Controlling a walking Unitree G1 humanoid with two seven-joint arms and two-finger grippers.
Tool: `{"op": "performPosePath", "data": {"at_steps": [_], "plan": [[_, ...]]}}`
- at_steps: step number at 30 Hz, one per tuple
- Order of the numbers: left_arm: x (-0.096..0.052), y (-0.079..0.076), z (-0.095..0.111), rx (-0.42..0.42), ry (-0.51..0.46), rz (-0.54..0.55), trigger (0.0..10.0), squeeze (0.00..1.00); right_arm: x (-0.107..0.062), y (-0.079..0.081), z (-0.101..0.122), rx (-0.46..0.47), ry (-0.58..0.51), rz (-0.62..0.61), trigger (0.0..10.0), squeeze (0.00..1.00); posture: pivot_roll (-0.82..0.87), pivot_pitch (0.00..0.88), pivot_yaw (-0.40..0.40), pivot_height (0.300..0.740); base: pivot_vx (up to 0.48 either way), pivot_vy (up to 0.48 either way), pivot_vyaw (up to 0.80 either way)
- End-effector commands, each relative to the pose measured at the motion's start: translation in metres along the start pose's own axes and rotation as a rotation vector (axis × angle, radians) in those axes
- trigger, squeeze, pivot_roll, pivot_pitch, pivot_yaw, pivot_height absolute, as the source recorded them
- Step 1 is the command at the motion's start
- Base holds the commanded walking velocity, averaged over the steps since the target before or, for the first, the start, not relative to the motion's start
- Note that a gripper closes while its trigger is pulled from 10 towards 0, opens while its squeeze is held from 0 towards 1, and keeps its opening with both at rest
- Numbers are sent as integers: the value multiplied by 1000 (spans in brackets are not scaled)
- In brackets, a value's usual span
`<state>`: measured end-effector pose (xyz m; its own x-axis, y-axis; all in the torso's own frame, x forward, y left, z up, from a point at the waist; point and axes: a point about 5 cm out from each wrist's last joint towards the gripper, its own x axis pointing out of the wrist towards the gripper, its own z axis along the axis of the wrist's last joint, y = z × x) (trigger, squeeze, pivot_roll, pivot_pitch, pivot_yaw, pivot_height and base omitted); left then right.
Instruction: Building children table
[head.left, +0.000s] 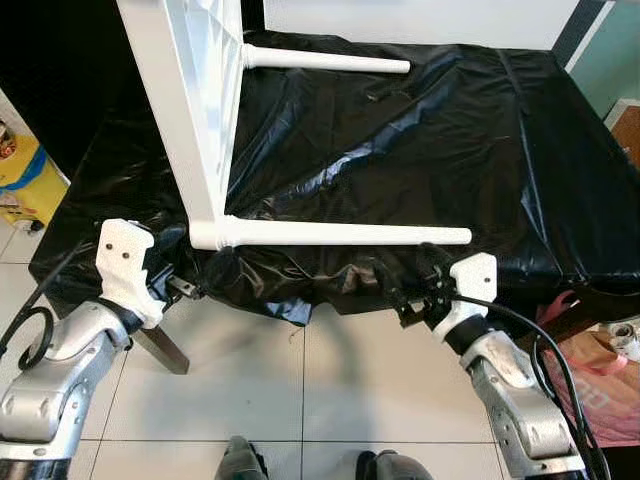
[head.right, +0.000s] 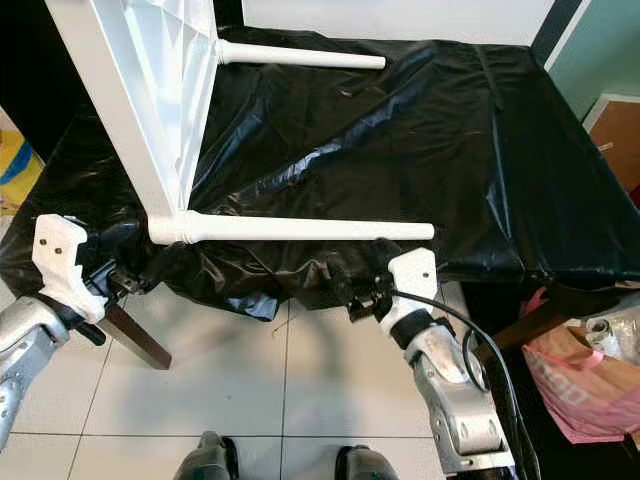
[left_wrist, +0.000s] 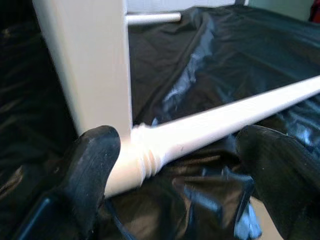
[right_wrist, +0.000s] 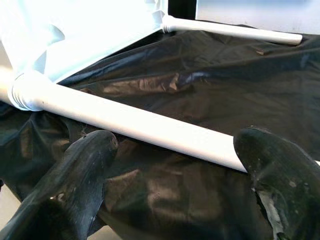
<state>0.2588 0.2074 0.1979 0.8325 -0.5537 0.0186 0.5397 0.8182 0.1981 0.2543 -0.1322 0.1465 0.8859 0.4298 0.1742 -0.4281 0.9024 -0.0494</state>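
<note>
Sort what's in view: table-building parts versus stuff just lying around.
Job:
- white tabletop, standing on edge
- near leg, screwed in
- far leg, screwed in
- left hand and right hand, both open

Lying about:
- black sheet
- pink bag
- yellow container

A big black plastic sheet (head.left: 420, 150) covers a low table and hangs over its front edge, all shiny and crinkled. Under it, a brown wooden leg (head.left: 165, 350) stands on the pale floor tiles (head.left: 300, 390). A pink bag (head.right: 580, 385) sits on the right. A yellow thing (head.left: 25, 175) sits on the left.
</note>
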Motion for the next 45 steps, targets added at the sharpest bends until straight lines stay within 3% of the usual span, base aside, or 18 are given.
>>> {"op": "performPosePath", "data": {"at_steps": [1,3,9,12,17,20,21,23,25,27,29,34,40,45], "plan": [[1,-1,-2,8,15,40,10000,0,-2,0,-7,18,32,1,10000,0,39,145,-86,740,0,0,0],[13,6,5,30,-2,33,10000,0,-1,1,-6,20,28,6,10000,0,33,134,-78,740,0,0,0],[26,23,11,78,-7,77,10000,0,0,1,-6,21,21,1,10000,0,22,124,-61,740,0,0,0],[41,41,15,108,1,121,10000,0,-1,2,-5,22,12,-15,10000,0,3,117,-41,740,0,0,0],[45,43,18,115,-10,127,10000,0,-3,1,-5,21,9,-28,10000,0,-8,113,-30,740,0,0,0],[46,35,14,106,-2,91,10000,0,-6,1,-6,20,8,-41,10000,0,-18,112,-23,740,0,0,0],[43,21,10,78,5,22,10000,0,-7,1,-5,17,5,-41,10000,0,-20,110,-22,740,0,0,0],[43,18,9,70,6,3,10000,0,-7,1,-4,16,5,-41,10000,0,-20,110,-22,740,0,0,0],[40,1,4,51,16,-81,10000,0,-6,0,-1,-5,-9,-39,10000,0,-15,110,-25,740,0,0,0],[38,-18,-2,13,20,-146,10000,0,-3,-7,6,-48,-45,-71,10000,0,-8,113,-30,740,0,0,0],[41,-29,-7,-79,14,-149,10000,0,3,-14,13,-86,-79,-117,10000,0,3,115,-37,740,0,0,0],[52,-49,-16,-133,13,-116,10000,0,17,-20,28,-135,-142,-155,10000,0,17,115,-48,740,0,0,0],[67,-47,-18,-159,-2,57,10000,0,35,-19,40,-237,-185,-187,10000,0,15,115,-48,740,0,0,0],[75,-47,-14,-141,-23,137,10000,0,51,-19,48,-236,-216,-263,10000,0,12,111,-49,740,0,0,0]]}}
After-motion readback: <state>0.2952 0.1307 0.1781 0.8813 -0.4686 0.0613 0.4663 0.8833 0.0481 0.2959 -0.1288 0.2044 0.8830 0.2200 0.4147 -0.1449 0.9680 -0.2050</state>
